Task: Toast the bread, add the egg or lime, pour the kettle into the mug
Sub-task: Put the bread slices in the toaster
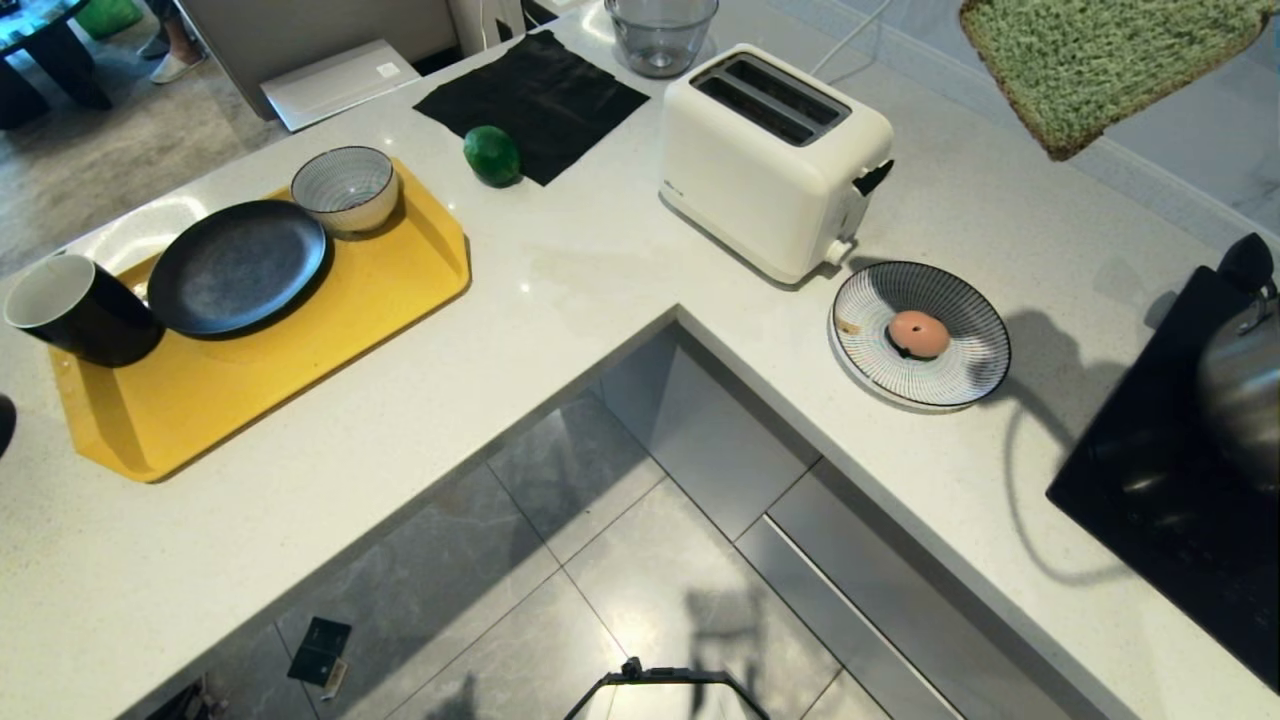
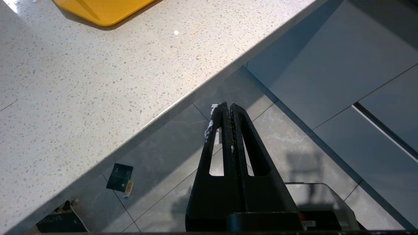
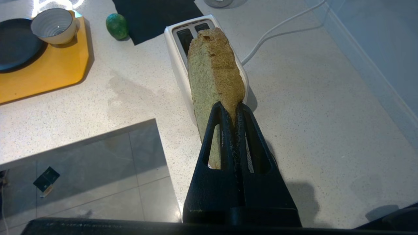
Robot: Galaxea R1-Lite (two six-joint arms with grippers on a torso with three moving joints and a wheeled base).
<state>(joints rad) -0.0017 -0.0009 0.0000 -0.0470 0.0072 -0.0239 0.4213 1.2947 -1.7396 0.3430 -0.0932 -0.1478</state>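
Note:
My right gripper (image 3: 230,107) is shut on the lower edge of the bread (image 3: 212,71), a pale green slice with a tan crust. It holds the slice on edge in the air above the white toaster (image 3: 176,65). In the head view the bread (image 1: 1090,60) hangs at the top right, to the right of the toaster (image 1: 770,160), whose two slots are empty. The egg (image 1: 918,333) lies on a striped plate (image 1: 960,300) by the toaster. The lime (image 1: 491,155) rests beside a black cloth. The mug (image 1: 75,310) stands at the yellow tray's left end. The kettle (image 1: 1240,390) is cut off at the right edge. My left gripper (image 2: 227,106) is shut and empty, over the floor.
The yellow tray (image 1: 250,400) carries a black plate (image 1: 235,265) and a striped bowl (image 1: 345,187). A black cloth (image 1: 535,95) and a glass bowl (image 1: 660,35) lie behind the toaster. A black cooktop (image 1: 1150,480) fills the right. The counter bends in an L around floor.

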